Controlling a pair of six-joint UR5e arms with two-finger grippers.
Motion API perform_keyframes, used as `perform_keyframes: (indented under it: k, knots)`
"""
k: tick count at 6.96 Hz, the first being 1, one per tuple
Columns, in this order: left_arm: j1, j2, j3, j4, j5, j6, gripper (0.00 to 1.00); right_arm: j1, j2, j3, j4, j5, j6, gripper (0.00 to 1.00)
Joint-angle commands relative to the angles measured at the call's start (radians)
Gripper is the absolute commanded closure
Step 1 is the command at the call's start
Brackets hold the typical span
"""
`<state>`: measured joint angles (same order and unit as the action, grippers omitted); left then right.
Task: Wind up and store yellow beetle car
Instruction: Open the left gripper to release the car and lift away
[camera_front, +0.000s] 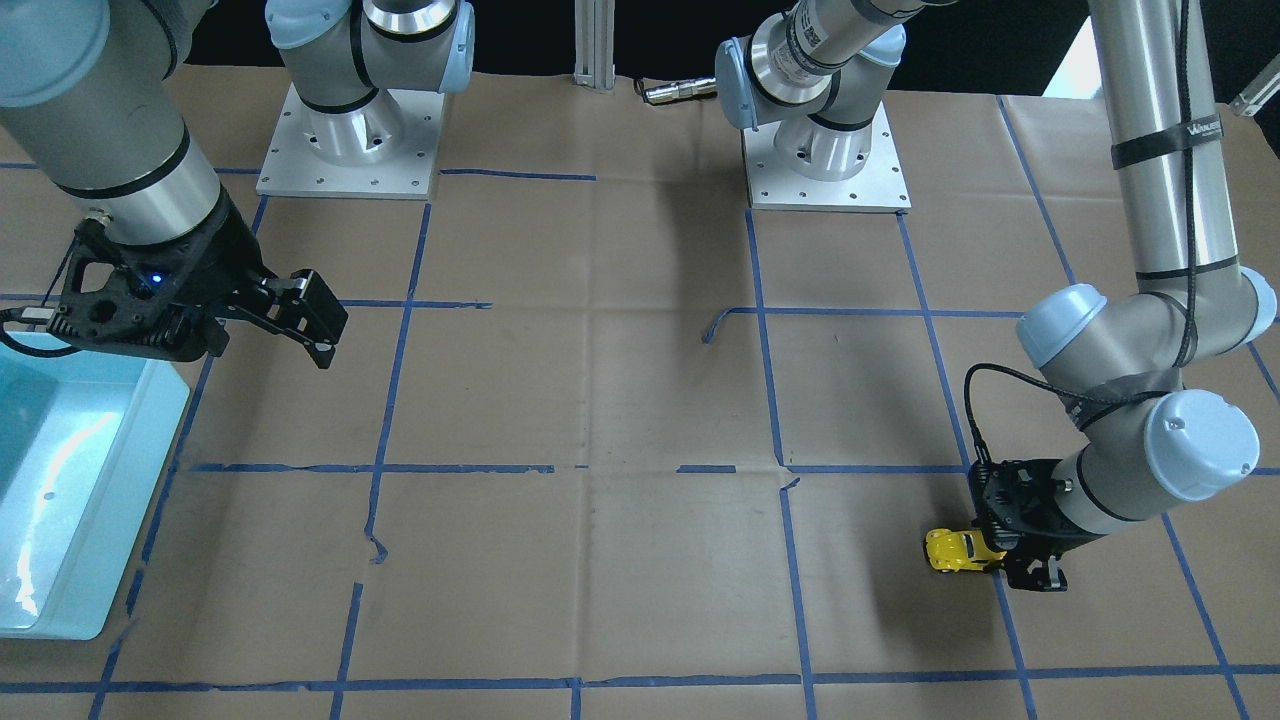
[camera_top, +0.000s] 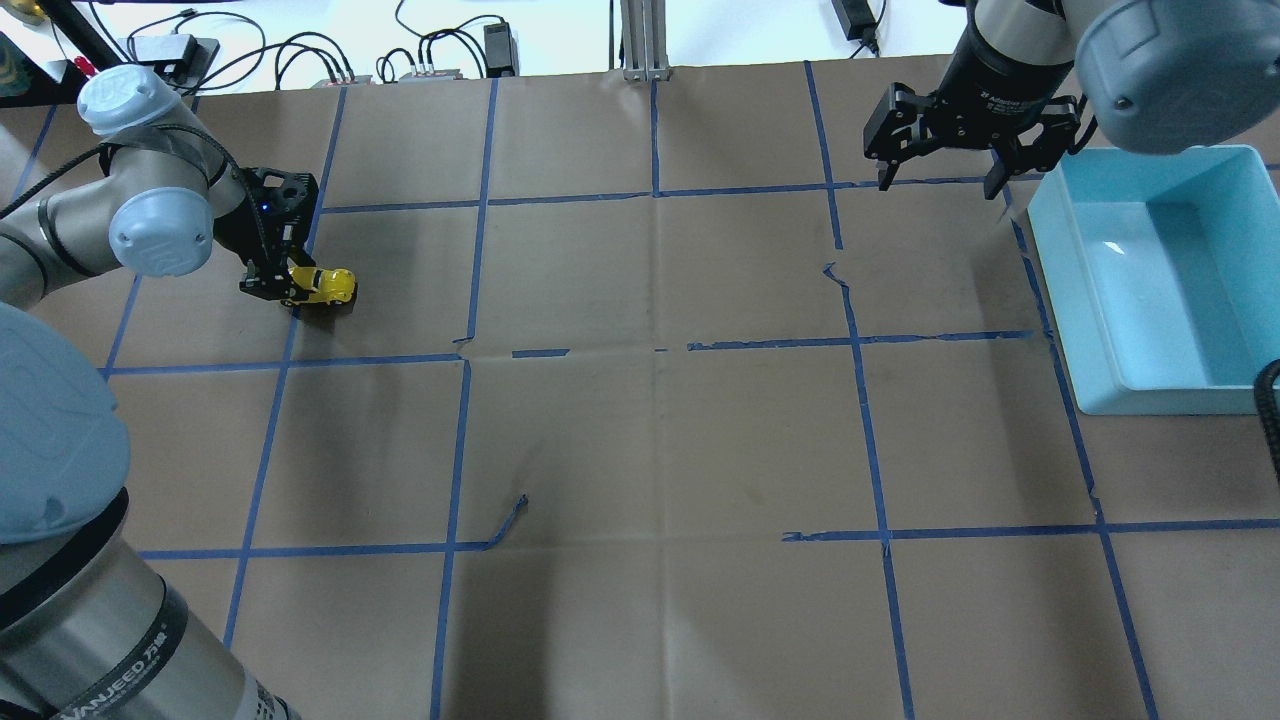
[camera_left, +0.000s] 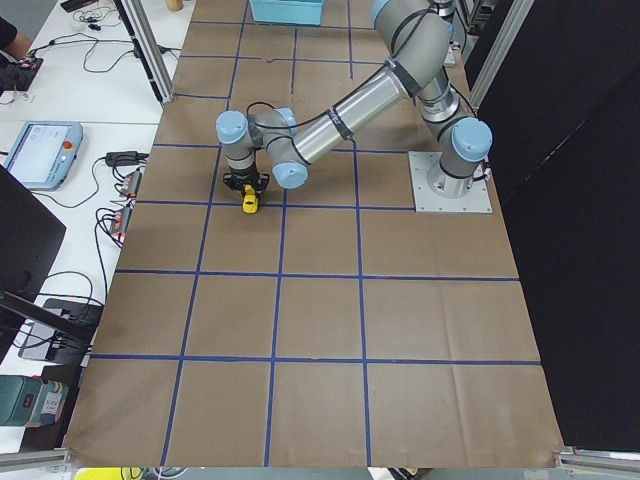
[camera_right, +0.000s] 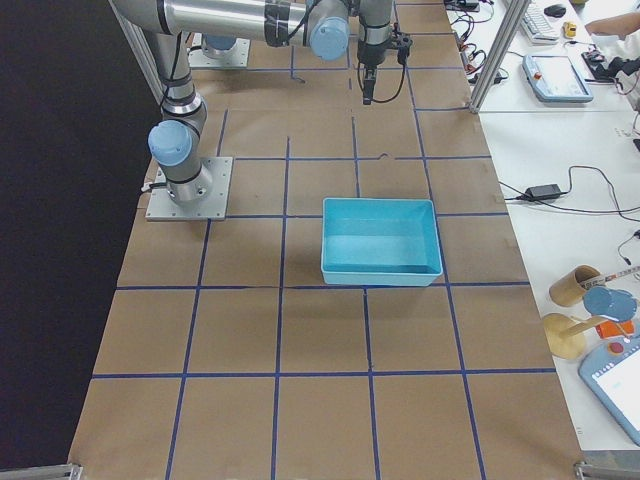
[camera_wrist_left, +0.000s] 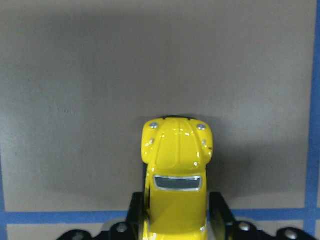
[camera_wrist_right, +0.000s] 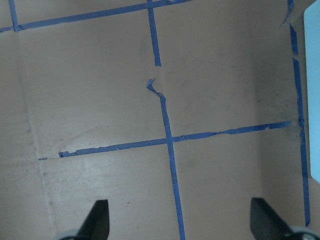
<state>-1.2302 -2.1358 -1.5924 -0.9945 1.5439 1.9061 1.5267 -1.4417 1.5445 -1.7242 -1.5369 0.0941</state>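
The yellow beetle car (camera_top: 322, 286) sits low on the brown paper at the table's far left; it also shows in the front-facing view (camera_front: 957, 551), the left side view (camera_left: 249, 201) and the left wrist view (camera_wrist_left: 176, 180). My left gripper (camera_top: 283, 284) is opening around the car's rear half, with a finger on each side of the body (camera_wrist_left: 218, 210). My right gripper (camera_top: 940, 165) is open and empty, raised beside the light-blue bin (camera_top: 1200, 376); its spread fingertips (camera_wrist_right: 97, 218) show in the right wrist view.
The light-blue bin also shows in the front-facing view (camera_front: 130, 470) and the right side view (camera_right: 380, 272). Blue tape lines mark a grid on the brown paper (camera_top: 660, 440). The arm bases (camera_front: 350, 150) stand at the robot's edge of the table.
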Motion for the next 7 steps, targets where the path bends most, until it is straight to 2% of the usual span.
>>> perform_keyframes:
  k: [1,3,4,5,7]
  knots:
    - [-0.023,0.052,0.008,-0.027,0.011,-0.086,0.0,0.0,-0.005,0.0,0.002,-0.002,-0.001,0.0]
    - [-0.176,0.182,0.031,-0.216,0.012,-0.441,0.0,0.0,-0.008,0.002,0.002,-0.002,-0.001,0.0]
    - [-0.23,0.245,0.031,-0.264,0.012,-0.64,0.0,0.0,-0.005,0.008,0.002,-0.002,-0.002,0.0]
    - [-0.256,0.307,0.034,-0.292,0.01,-0.893,0.0,0.0,-0.003,0.005,0.002,0.0,-0.002,0.0]
    - [-0.268,0.407,0.057,-0.404,0.01,-1.275,0.0,0.0,-0.002,0.011,0.002,0.0,-0.004,0.0]
